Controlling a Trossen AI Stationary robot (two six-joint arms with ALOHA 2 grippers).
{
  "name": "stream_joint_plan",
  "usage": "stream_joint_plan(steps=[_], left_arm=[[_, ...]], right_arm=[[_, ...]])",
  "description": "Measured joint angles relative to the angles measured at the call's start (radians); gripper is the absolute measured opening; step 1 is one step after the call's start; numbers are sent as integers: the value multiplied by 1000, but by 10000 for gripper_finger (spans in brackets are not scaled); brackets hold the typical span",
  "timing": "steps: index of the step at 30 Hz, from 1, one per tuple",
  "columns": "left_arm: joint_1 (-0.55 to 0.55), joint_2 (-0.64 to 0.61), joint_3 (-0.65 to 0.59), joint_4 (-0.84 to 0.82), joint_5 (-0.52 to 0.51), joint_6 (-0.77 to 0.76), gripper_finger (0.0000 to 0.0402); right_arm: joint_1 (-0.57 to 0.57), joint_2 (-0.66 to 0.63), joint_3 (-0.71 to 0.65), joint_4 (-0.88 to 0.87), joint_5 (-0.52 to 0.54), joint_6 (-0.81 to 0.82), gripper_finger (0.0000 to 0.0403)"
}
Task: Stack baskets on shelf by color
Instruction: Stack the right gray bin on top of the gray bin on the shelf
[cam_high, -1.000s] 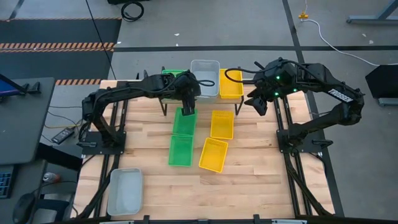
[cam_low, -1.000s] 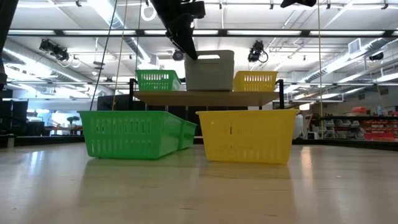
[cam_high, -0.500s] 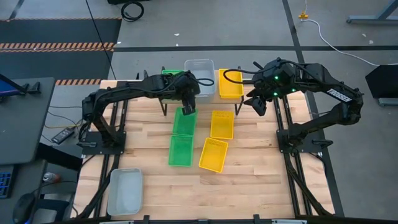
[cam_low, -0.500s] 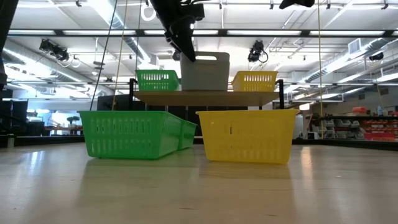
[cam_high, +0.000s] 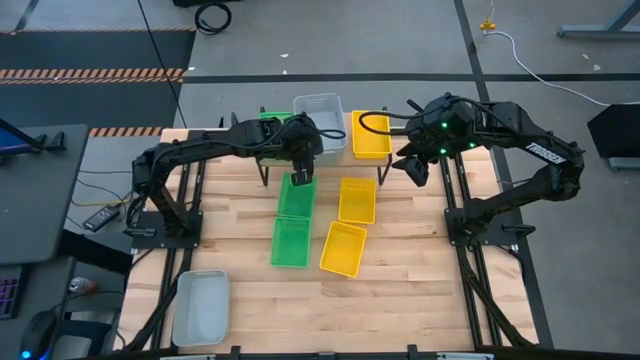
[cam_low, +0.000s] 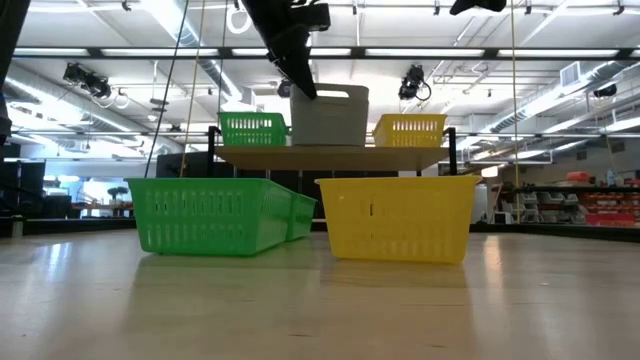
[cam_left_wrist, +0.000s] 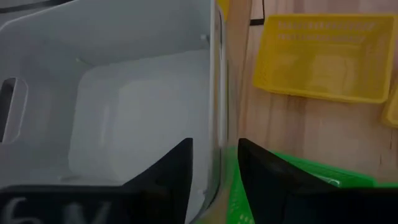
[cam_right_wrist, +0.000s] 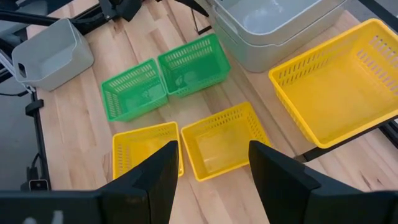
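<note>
The shelf (cam_high: 335, 160) stands at the table's far edge and carries one green basket (cam_high: 272, 119), a grey basket (cam_high: 320, 118) nested in another grey one (cam_right_wrist: 273, 28), and a yellow basket (cam_high: 371, 135). My left gripper (cam_high: 303, 168) is at the grey basket's near end, closing on its wall; the low view shows the left gripper (cam_low: 300, 82) coming down at the basket's upper left corner. My right gripper (cam_high: 415, 166) hovers open beside the shelf's right end, above the table, touching nothing. Two green baskets (cam_high: 292, 220), two yellow ones (cam_high: 350, 222) and a grey one (cam_high: 200, 307) rest on the table. My left gripper is closing on the near end wall (cam_left_wrist: 217, 124) of the top grey basket at its rim, one finger (cam_left_wrist: 177, 165) inside the basket and the other outside. The fingers come from above, slanting toward the table's right. The basket sits level, nested in the grey one on the shelf.
The slatted tabletop (cam_high: 430, 290) has bare room along its near edge and right side. The loose green and yellow baskets lie just in front of the shelf, under both arms. The spare grey basket is at the near left corner. Black cables (cam_high: 370, 120) hang over the shelf's yellow basket.
My left gripper has drawn the top grey basket a little toward the table's left along the shelf, closing the gap to the green basket and widening the one to the yellow basket. Its fingers have drawn closer together. The right arm has kept still.
</note>
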Motion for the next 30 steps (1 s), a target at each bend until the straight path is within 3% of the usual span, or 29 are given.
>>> stream_joint_plan(steps=[18,30], left_arm=[[24,0,0,-5,61,41,22],[25,0,0,-1,59,75,16]], right_arm=[[0,0,0,-5,0,3,201],[0,0,0,-5,0,4,201]])
